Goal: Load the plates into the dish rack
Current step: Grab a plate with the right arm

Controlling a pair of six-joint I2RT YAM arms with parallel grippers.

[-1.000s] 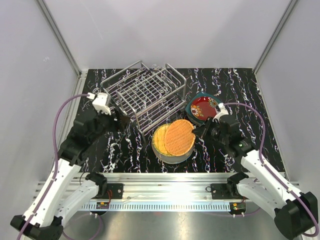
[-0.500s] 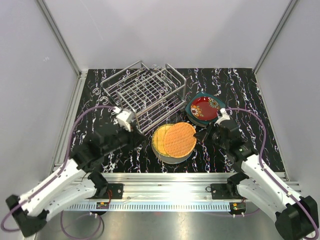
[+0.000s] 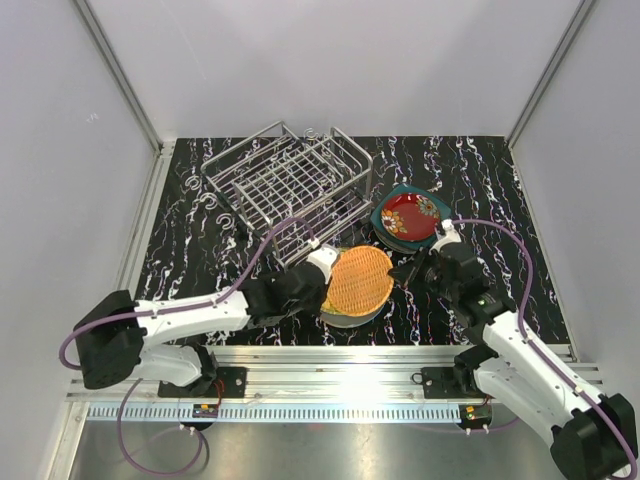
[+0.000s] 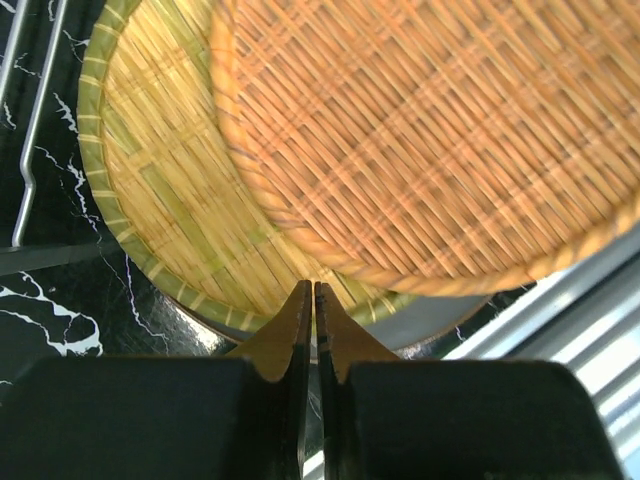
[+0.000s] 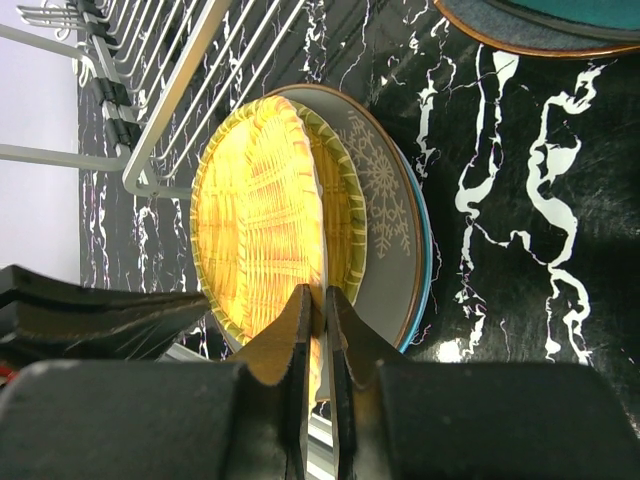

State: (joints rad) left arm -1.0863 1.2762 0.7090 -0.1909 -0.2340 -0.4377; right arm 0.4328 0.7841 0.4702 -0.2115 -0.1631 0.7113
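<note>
An orange woven plate (image 3: 361,280) hangs tilted over a stack, and my right gripper (image 3: 398,270) is shut on its right rim (image 5: 318,300). Under it lie a yellow-green woven plate (image 4: 170,200) and a grey plate with white snowflake marks (image 5: 390,210). My left gripper (image 4: 308,292) is shut with nothing between its fingers. Its tips sit at the near-left edge of the yellow-green plate, just below the orange plate (image 4: 430,130). The wire dish rack (image 3: 290,185) stands behind and to the left, with no plate in it. A red patterned plate (image 3: 410,214) rests on a dark teal one at the right.
The rack's front rail (image 5: 170,90) runs close to the stack's far side. The left arm's dark fingers (image 5: 90,310) show beyond the orange plate in the right wrist view. The aluminium rail (image 3: 330,360) runs along the table's near edge.
The left arm swung from beside the rack down to the left edge of the plate stack, and its gripper closed. The right gripper kept hold of the orange plate, which shifted slightly.
</note>
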